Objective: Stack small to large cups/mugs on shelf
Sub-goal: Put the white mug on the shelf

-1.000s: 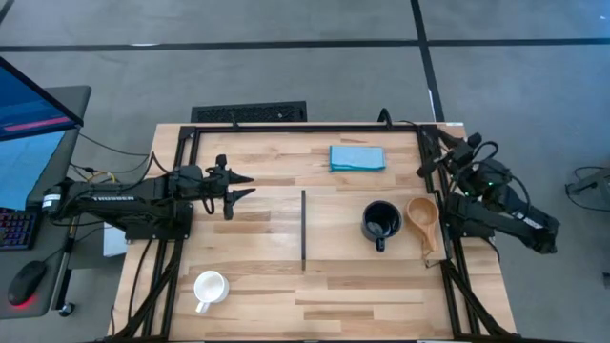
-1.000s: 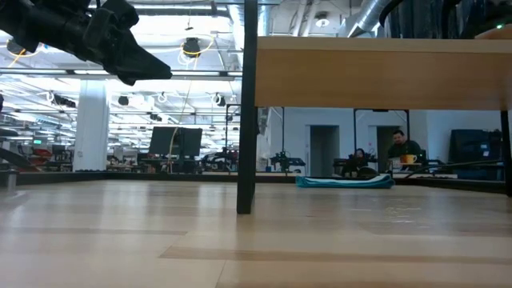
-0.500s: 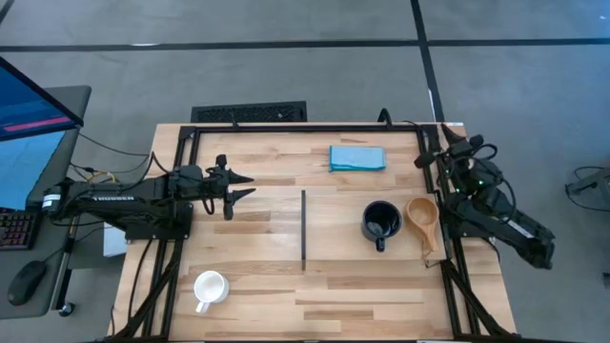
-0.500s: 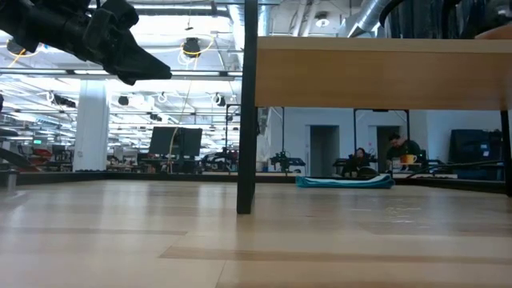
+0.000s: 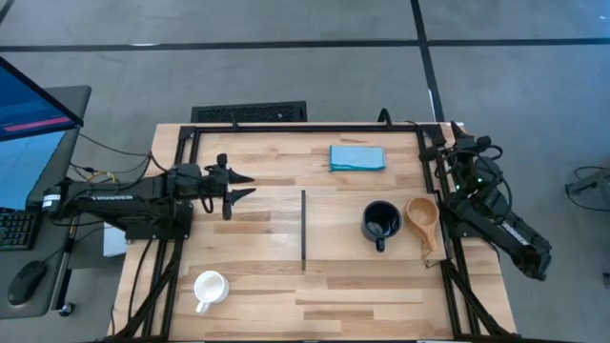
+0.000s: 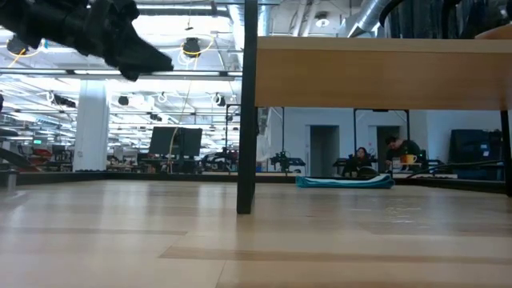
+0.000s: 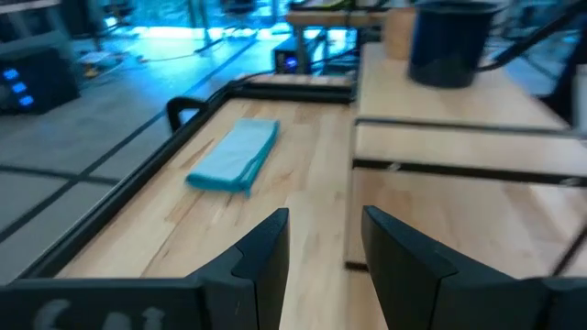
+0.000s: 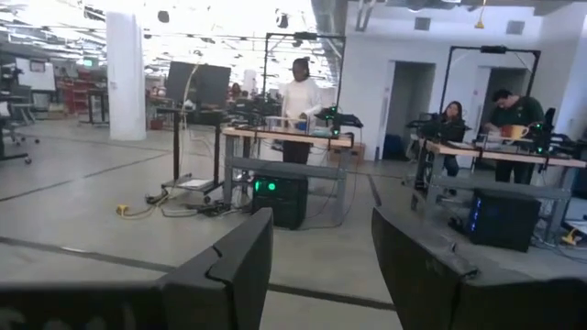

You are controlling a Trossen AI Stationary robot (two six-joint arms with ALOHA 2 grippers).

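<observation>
The pale-wood shelf (image 5: 348,205) stands raised over the table's right half, its black strip (image 5: 303,227) facing left. It also shows in the low view (image 6: 384,74). On it stand the black mug (image 5: 381,222) and, to its right, the tan wooden cup (image 5: 422,217), both mouth up with handles toward the near edge. The white mug (image 5: 209,288) stands mouth up on the table at the near left. My left gripper (image 5: 240,188) hovers open over the table left of the shelf, pointing right. My right gripper (image 5: 448,143) is open at the far right corner, off the table's edge, pointing away into the room.
A folded blue cloth (image 5: 357,157) lies at the far edge, beyond the shelf. A black frame (image 5: 286,127) runs round the table. A monitor and keyboard (image 5: 29,124) stand off the left side. People (image 8: 303,87) are at benches in the room beyond.
My right arm has swung at the table's right edge, its gripper going a little toward the far right corner. The cups have kept still.
</observation>
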